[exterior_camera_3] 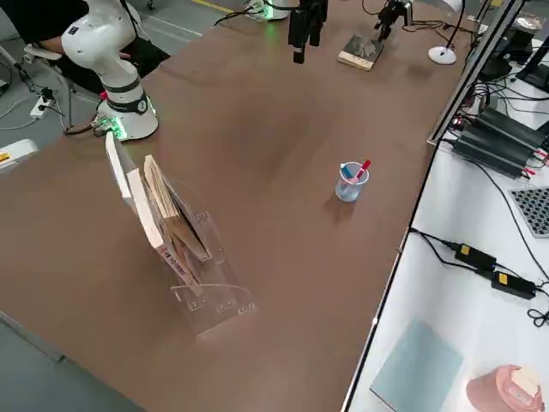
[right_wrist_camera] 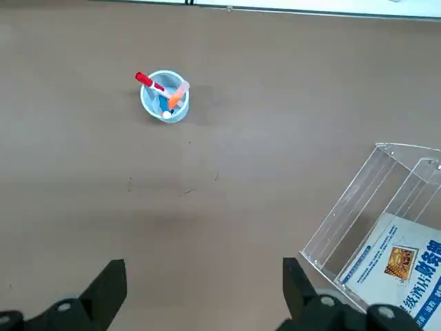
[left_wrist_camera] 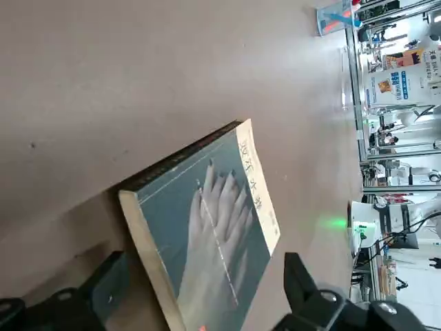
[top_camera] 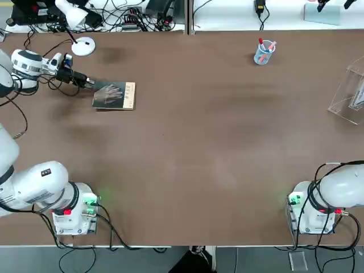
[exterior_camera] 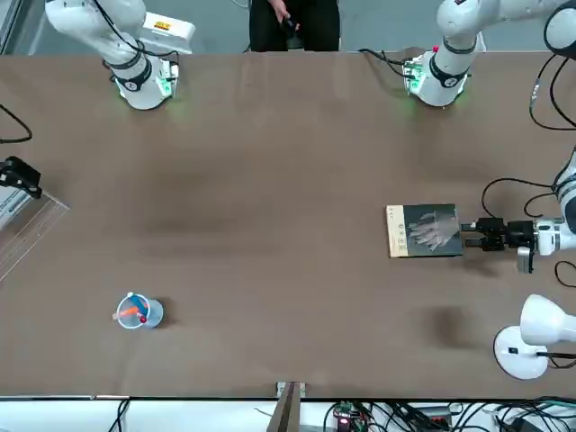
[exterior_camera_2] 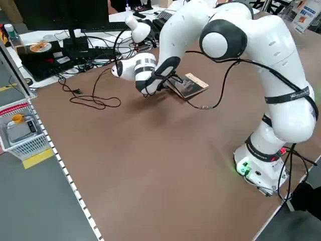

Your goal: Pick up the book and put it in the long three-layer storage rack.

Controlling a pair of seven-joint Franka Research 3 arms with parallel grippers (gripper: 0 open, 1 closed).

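Observation:
The book (top_camera: 115, 95), dark grey with a pale hand picture and a tan strip, lies on the table at the far left. My left gripper (top_camera: 90, 83) reaches low to its left edge. In the left wrist view the fingers (left_wrist_camera: 103, 283) stand wide apart and the near end of the book (left_wrist_camera: 213, 227) sits between them, untouched. The clear storage rack (top_camera: 348, 96) stands at the far right edge and holds a few booklets (exterior_camera_3: 167, 219). My right gripper (right_wrist_camera: 203, 296) hovers high near the rack (right_wrist_camera: 372, 214), open, with nothing between its fingers.
A clear cup of pens (top_camera: 263, 52) stands far right of centre. A white desk lamp (top_camera: 79, 34) and loose cables sit behind the book. A person (exterior_camera: 292, 22) stands at the robot's edge of the table, between the arm bases.

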